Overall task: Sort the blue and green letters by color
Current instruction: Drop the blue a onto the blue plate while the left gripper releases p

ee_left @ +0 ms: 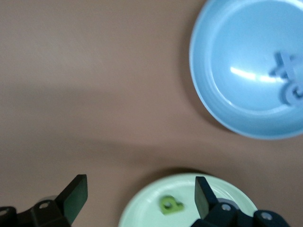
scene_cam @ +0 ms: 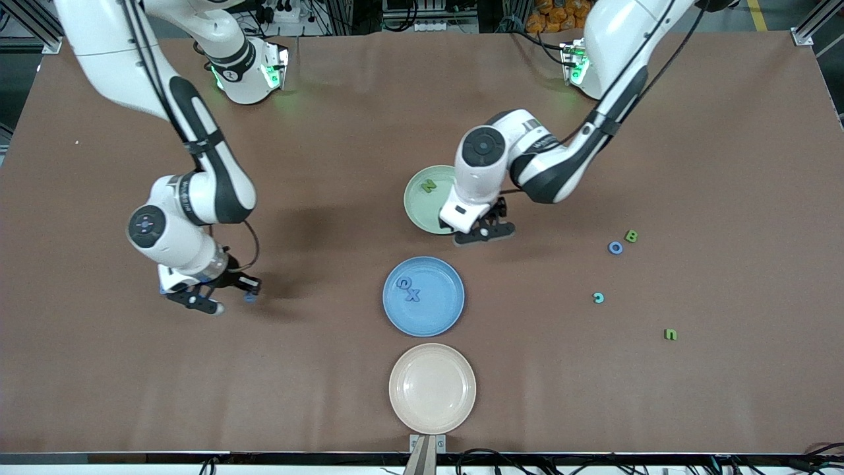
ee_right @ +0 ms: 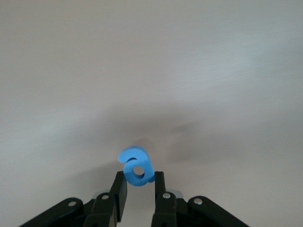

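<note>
Brown table [scene_cam: 330,369]; left pincer [ee_left: 137,196] wide, right pincer [ee_right: 138,189] gripping blue letter [ee_right: 136,166].

The front view looks down from high on the whole table [scene_cam: 330,99]. Each wrist view looks down closely. The left wrist view shares the blue plate [scene_cam: 424,296] [ee_left: 227,94] and green plate [scene_cam: 422,198] [ee_left: 151,208].
</note>
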`<act>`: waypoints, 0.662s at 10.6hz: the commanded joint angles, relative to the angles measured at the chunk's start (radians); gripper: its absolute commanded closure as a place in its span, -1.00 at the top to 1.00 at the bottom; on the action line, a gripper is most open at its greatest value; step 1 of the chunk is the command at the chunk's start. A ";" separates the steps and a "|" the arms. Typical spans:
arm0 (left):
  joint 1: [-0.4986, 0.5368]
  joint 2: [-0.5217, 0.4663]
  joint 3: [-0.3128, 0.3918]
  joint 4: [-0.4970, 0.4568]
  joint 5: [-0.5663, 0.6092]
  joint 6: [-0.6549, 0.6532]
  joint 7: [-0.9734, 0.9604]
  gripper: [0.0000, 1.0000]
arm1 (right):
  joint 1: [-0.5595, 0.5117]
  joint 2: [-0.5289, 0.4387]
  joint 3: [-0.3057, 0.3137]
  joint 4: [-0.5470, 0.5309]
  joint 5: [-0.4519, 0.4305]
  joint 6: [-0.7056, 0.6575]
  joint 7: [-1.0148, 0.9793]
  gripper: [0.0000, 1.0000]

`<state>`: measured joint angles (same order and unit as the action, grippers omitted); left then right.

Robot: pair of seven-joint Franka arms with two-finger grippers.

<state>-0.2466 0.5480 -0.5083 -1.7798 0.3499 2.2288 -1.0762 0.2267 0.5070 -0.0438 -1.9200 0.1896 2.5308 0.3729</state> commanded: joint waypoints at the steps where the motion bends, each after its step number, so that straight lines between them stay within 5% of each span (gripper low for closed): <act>1: 0.111 -0.060 -0.010 0.004 0.006 -0.090 0.235 1.00 | 0.130 0.013 -0.007 0.090 0.137 -0.017 0.038 -0.71; 7: 0.390 -0.160 -0.047 -0.068 -0.003 -0.202 0.738 1.00 | 0.322 0.161 -0.001 0.341 0.222 -0.003 0.049 -0.71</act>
<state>0.0193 0.4653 -0.5097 -1.7684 0.3498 2.0380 -0.4879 0.5126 0.5821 -0.0412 -1.6942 0.3820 2.5313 0.4215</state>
